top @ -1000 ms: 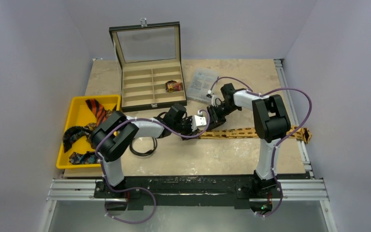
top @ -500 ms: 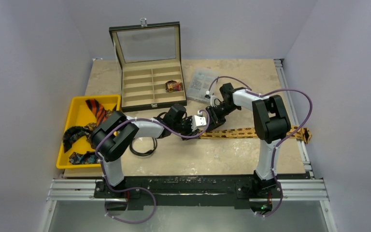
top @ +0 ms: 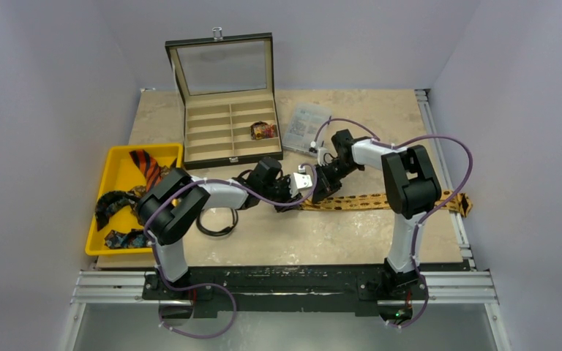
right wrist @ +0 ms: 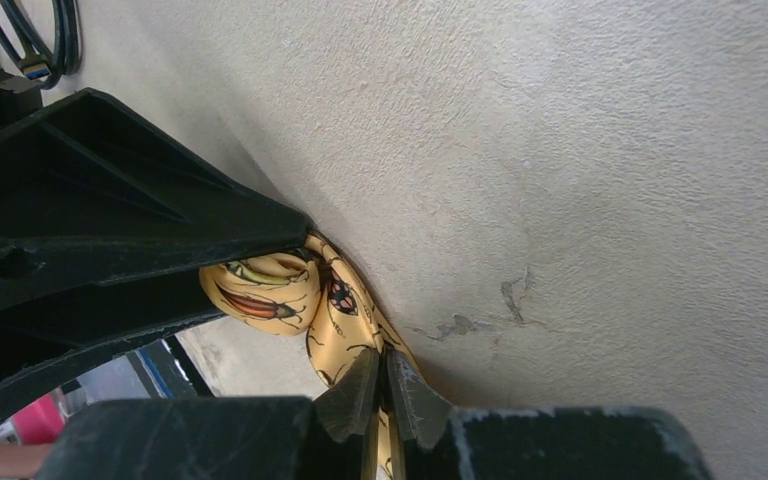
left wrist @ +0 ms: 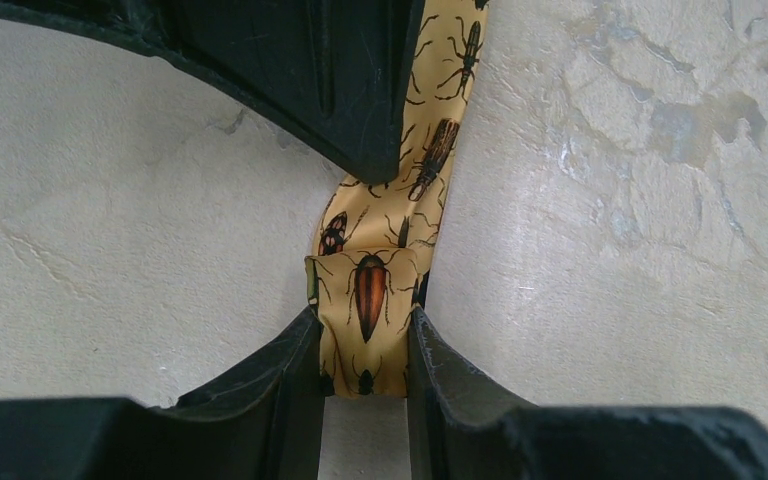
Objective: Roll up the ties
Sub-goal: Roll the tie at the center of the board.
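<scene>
left hand (left wrist: 363, 335) grasping rolled end of gold beetle-print tie (left wrist: 430, 160), right hand (right wrist: 381, 385) pinching it

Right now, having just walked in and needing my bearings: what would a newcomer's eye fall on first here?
The gold beetle-print tie stretches from mid-table to the right edge, the left hand and right hand both pinching its partly rolled left end. Then the bright yellow tray at the left holding more ties, and the open wooden box at the back.
</scene>
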`<state>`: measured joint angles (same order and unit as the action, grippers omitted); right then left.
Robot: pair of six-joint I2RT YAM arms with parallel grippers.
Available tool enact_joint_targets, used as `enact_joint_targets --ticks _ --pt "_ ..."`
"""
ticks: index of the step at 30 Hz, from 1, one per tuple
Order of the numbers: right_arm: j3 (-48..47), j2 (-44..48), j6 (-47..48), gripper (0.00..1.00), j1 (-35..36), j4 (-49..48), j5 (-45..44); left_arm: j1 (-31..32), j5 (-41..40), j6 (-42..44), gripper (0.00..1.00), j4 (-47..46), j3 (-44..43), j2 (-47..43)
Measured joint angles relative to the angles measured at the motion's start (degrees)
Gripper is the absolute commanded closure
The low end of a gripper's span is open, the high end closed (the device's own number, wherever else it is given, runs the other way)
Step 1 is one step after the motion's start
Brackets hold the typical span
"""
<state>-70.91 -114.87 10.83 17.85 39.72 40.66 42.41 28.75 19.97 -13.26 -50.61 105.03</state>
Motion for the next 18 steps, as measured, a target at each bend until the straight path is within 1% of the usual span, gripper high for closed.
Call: enact_joint_targets --ticks 7,11,14,18 --pt "0.5 0.5 0.6 0.96 0.4 -0.7 -0.6 -0.2 0.2 -3.2 0.85 -0.9 1.9 -2.9" --pt "0.7 0.5 0.8 0.95 0.5 -0.9 -0.5 -1.5 1.9 -4.4 0.85 -1.7 1.9 -4.2" --pt "0.8 0.6 0.8 0.95 0.8 -1.2 -0.4 -2.0 2.7 -3.9 0.85 -1.3 1.9 -4.1" --pt "0.8 0.6 0.8 0.94 0.9 -1.4 -0.5 -2.2 3.2 -0.8 0.86 0.4 1.6 -3.2"
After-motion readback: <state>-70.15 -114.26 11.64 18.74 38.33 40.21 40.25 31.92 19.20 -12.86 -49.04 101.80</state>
